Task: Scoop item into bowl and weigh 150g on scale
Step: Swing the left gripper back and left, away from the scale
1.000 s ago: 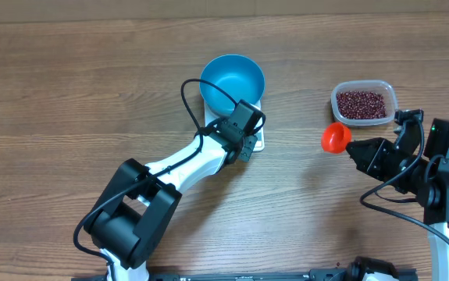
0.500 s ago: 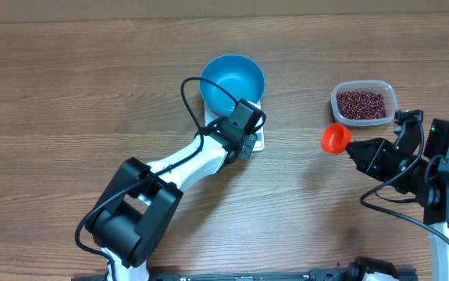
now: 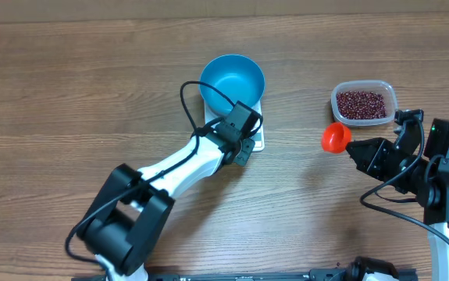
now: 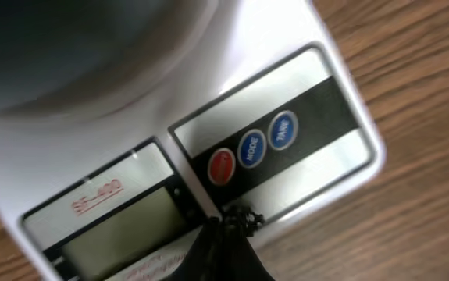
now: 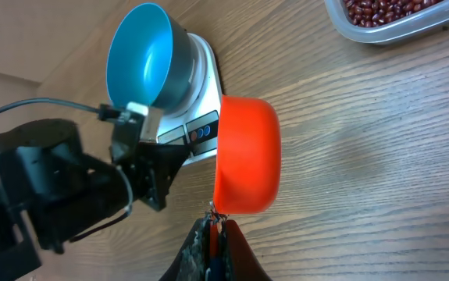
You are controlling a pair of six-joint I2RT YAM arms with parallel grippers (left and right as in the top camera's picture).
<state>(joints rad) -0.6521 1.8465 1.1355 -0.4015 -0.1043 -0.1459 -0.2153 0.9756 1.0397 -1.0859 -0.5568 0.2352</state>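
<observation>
Centrally, bowl [image 3: 232,78] on scale [image 4: 302,168], right fingers [image 5: 209,243] pinching orange scoop [image 5: 246,156]

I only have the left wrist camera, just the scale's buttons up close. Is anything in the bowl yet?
Observer: No, the blue bowl on the scale is empty.
Operator: Where are the beans?
Observer: The beans sit in a clear tub, right of the scale.
Operator: And the right arm?
Observer: The right gripper is shut on an orange scoop, held between scale and tub. It looks empty from above.
</observation>
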